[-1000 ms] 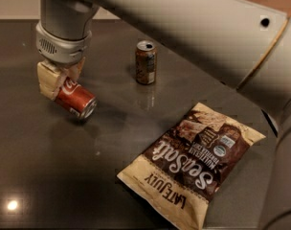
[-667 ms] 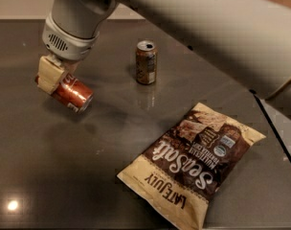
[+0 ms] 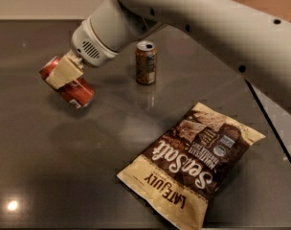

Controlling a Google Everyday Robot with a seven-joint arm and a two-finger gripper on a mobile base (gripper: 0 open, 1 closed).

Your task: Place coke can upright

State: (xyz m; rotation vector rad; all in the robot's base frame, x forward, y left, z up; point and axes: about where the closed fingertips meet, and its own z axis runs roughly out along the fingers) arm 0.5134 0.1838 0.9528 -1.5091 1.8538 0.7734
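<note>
The red coke can (image 3: 71, 86) is held tilted above the dark table (image 3: 64, 166) at the left, its silver end pointing down to the right. My gripper (image 3: 61, 73) is shut on the coke can, with a pale finger (image 3: 62, 72) across its middle. The white arm reaches in from the upper right. The can's middle is hidden behind the finger.
A dark brown can (image 3: 146, 62) stands upright at the middle back of the table. A brown and tan SeaSalt chip bag (image 3: 193, 162) lies flat at the front right. The table's right edge (image 3: 272, 123) runs diagonally beside the bag.
The gripper has kept hold of the coke can and turned with it; the arm has swung, and the can now hangs tilted in the air.
</note>
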